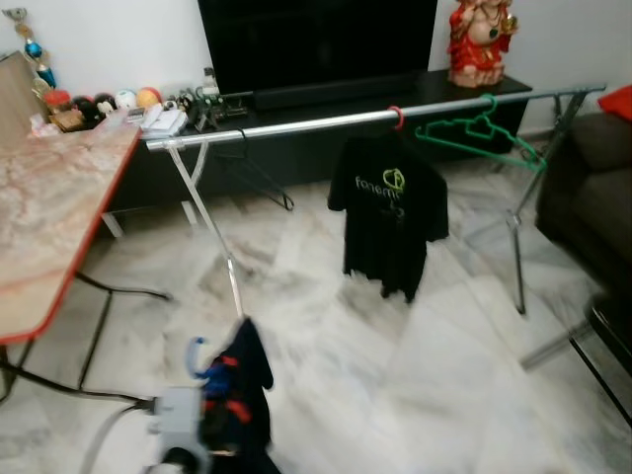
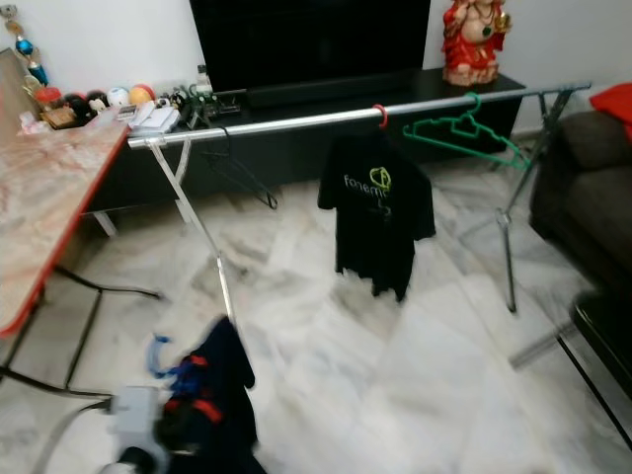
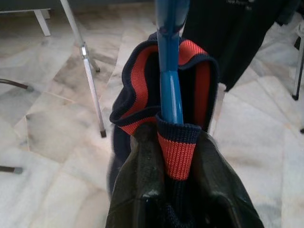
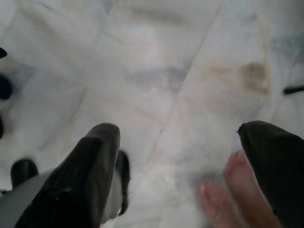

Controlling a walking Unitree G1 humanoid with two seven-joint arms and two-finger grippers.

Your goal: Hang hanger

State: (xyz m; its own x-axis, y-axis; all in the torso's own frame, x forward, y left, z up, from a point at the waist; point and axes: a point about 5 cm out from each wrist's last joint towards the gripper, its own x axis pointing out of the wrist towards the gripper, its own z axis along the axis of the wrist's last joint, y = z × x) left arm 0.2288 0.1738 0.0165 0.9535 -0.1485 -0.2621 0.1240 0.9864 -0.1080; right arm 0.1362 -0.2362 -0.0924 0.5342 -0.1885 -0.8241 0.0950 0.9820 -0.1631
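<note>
Carry step: I have the left tool [image 3: 173, 156] clenched on the blue hanger [image 3: 169, 71] with its navy-red garment [image 1: 247, 380], right tool [image 4: 190, 156] released; next I must raise it to the rail [image 1: 316, 123] ahead.

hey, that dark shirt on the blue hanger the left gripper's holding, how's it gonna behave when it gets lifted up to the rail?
The dark shirt droops limp below the left gripper, so it will probably sag and sway. The blue hanger looks rigid, likely keeping its shape. The ribbed collar is bunched around its neck, so it may slip sideways.
</note>
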